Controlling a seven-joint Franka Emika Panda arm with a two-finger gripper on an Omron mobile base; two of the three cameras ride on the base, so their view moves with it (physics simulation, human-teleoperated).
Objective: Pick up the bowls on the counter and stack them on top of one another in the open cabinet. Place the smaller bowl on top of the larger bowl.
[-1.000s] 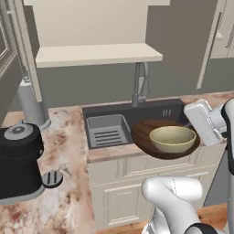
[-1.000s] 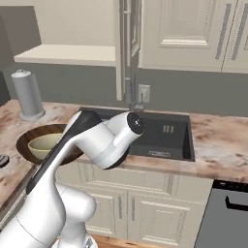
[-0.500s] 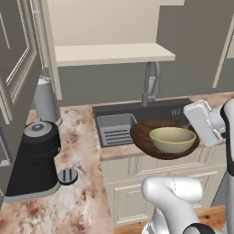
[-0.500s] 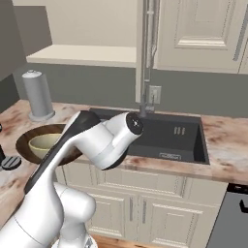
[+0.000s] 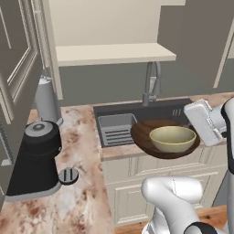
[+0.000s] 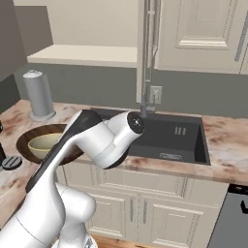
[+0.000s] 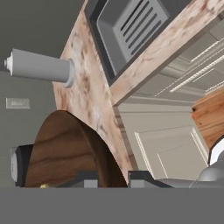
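The larger bowl [image 5: 145,135], wide and dark brown, hangs level in the air over the counter's [image 5: 87,137] front edge by the sink. The smaller bowl [image 5: 172,138], pale olive-tan, sits inside it. My gripper [image 5: 196,138] is shut on the brown bowl's right rim. In the hand view the fingertips [image 7: 142,177] pinch the rim of the larger bowl [image 7: 65,148], seen from above. From the right base view my arm covers part of the larger bowl [image 6: 26,141] and the smaller bowl [image 6: 42,144]. The open cabinet [image 5: 114,52] shows its bare shelf above the sink, also in the right base view [image 6: 87,54].
A dark sink [image 5: 137,114] with a grey rack and a tall faucet [image 5: 151,82] lies under the shelf. A grey cylinder [image 5: 45,98] stands at the back left of the counter. A black coffee machine [image 5: 36,157] stands front left. The cabinet's door [image 5: 18,68] swings out on the left.
The whole picture has shifted, so the base has moved; the open shelf now stands nearer and more central. The bowls stay in my gripper in the same place relative to the arm.
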